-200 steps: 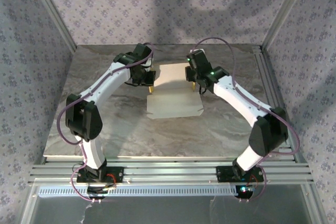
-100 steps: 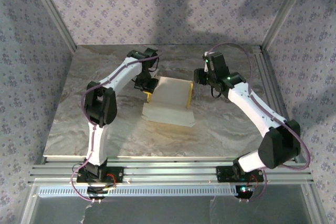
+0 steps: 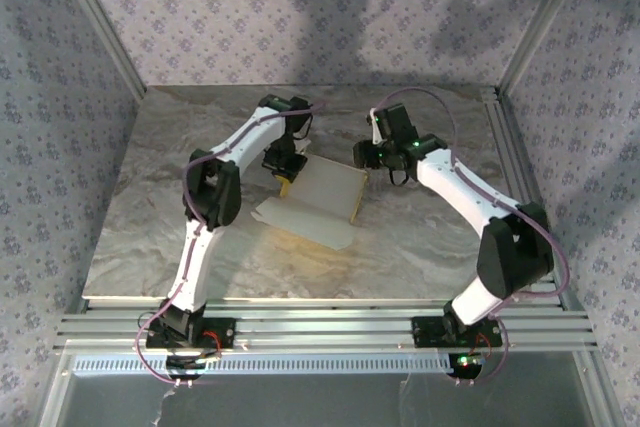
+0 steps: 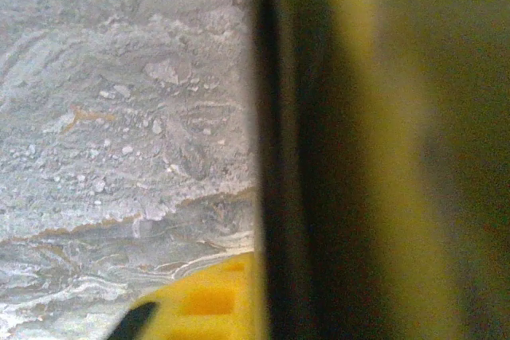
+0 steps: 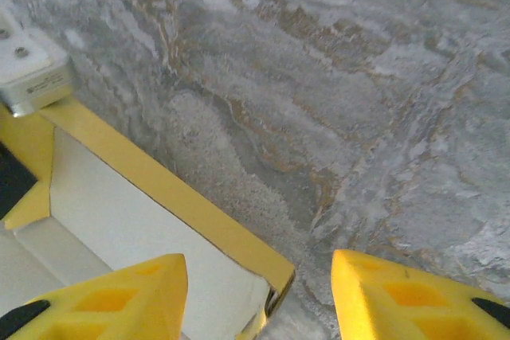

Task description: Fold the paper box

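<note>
The paper box (image 3: 312, 199) lies on the table, white inside up, with yellow side walls raised at its left (image 3: 285, 185) and right (image 3: 358, 193). My left gripper (image 3: 284, 173) points down on the left wall. In the left wrist view that wall (image 4: 358, 157) is a blurred yellow and dark band against one yellow finger (image 4: 199, 308); the other finger is hidden behind it. My right gripper (image 5: 259, 300) is open and straddles the right wall's corner (image 5: 275, 270), one finger (image 5: 103, 300) over the white floor, the other over the table, neither touching the wall.
The marble table (image 3: 200, 227) stretches to the left, right and front of the box. Aluminium rails (image 3: 320, 327) run along its near edge and right side. Patterned walls (image 3: 60, 97) close in the back and both sides.
The box has slid and turned toward the front left, and its side walls still stand up. My right gripper swung out to the right, then came back over the right wall.
</note>
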### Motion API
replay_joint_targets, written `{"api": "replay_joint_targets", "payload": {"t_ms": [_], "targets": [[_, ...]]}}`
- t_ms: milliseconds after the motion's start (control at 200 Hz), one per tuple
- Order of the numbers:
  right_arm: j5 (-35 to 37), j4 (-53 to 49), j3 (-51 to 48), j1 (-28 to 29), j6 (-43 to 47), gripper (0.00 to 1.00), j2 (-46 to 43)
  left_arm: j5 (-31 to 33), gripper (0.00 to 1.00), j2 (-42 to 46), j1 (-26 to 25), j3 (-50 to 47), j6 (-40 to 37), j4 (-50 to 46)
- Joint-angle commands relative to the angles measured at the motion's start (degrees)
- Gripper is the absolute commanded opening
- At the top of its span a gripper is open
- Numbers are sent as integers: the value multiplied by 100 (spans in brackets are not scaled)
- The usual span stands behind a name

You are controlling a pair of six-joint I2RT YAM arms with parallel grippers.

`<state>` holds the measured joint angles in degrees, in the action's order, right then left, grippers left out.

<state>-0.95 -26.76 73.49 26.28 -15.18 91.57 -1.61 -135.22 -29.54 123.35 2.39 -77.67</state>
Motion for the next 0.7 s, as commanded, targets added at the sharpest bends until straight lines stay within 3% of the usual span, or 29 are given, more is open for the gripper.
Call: {"api": "replay_joint_targets", "payload": {"t_ms": [0, 130, 555, 630, 695], "targets": [[-109, -172, 132, 50, 197, 52, 121, 259, 38, -172, -77, 350, -239, -572], [-54, -145, 60, 54, 260, 52, 189, 452, 51, -125, -152, 592, -224, -522], [4, -159, 516, -87, 557, 51, 957, 1084, 63, 518, -330, 2613, 346, -447], [14, -173, 604, -142, 582, 50, 1047, 1383, 61, 905, -337, 2486, 562, -279], [53, -248, 742, -182, 595, 50, 1172, 1448, 60, 1655, -351, 1631, 749, 289]]}}
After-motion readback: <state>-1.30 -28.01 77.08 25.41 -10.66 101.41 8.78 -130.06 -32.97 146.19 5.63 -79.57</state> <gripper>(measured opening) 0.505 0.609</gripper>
